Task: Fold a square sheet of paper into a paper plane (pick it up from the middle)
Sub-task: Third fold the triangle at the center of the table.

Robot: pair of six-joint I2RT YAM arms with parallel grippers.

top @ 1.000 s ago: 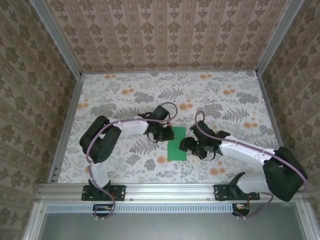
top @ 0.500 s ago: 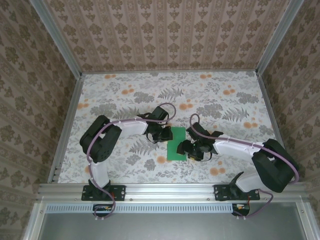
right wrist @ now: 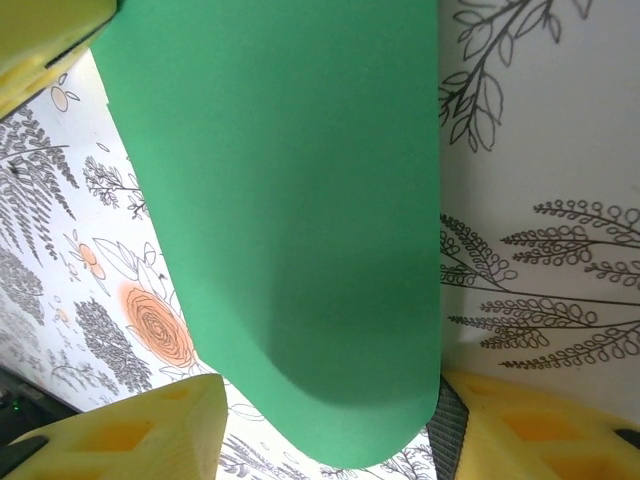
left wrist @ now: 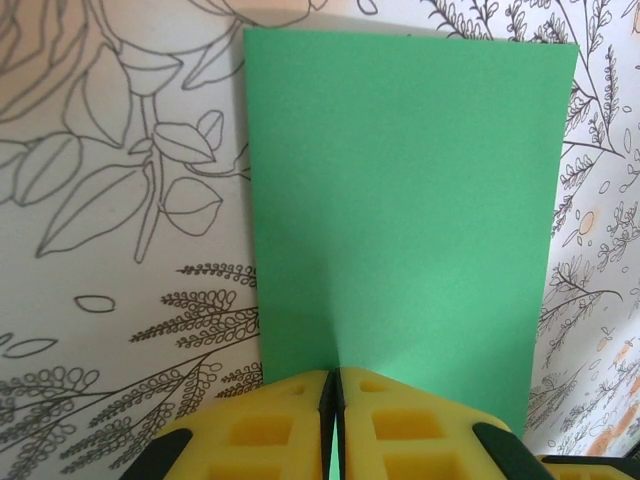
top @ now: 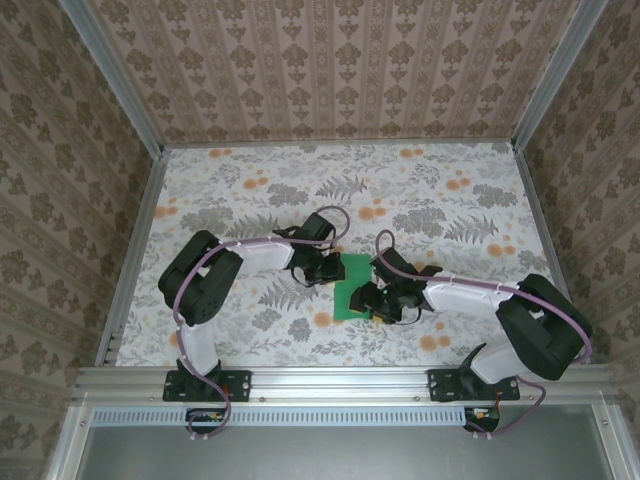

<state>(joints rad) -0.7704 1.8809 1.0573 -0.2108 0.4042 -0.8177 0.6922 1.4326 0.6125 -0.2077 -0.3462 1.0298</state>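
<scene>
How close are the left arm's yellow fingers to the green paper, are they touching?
Touching. The left wrist view shows the left yellow fingers shut on the near edge of the green paper, a green sliver caught between them.

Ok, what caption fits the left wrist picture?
Left end effector pinches the edge of the green paper on a leaf-print table.

right arm (top: 470, 295): swung left, with its elbow drawn in from the right edge toward the middle.
right fingers (right wrist: 140, 430): moved from beside the sheet onto its near right corner, the gap between them narrower.
square sheet of paper (top: 353, 272): more of its near right part covered.
</scene>
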